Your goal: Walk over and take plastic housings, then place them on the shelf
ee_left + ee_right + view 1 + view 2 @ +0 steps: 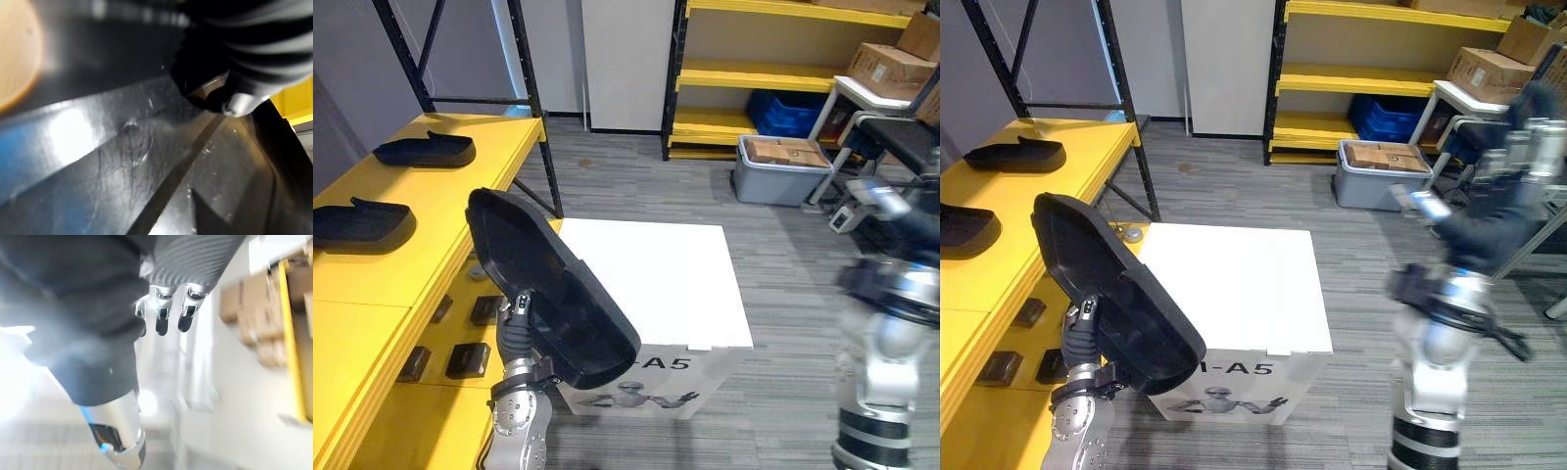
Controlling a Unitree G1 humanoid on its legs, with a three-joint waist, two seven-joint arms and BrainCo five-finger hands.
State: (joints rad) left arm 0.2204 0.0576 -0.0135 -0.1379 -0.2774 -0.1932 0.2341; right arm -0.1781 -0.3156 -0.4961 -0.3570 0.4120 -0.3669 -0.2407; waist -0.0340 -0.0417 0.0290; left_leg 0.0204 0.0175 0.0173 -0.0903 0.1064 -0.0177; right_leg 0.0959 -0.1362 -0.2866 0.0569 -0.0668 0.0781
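My left hand (516, 323) is shut on the edge of a large black plastic housing (553, 284), held tilted between the yellow shelf (372, 323) and a white box (656, 279). In the left wrist view the housing's glossy inner face (122, 161) lies right against the hand (239, 100). Two more black housings (426, 150) (362, 223) lie on the shelf's top board. My right hand (1518, 147) is raised at the right, fingers (164, 313) relaxed, holding nothing.
Small black parts (468, 359) sit on the shelf's lower level. A black frame upright (533, 98) stands at the shelf's far end. A grey bin of cardboard boxes (781, 168), a blue crate (793, 113) and yellow racks (764, 73) stand behind.
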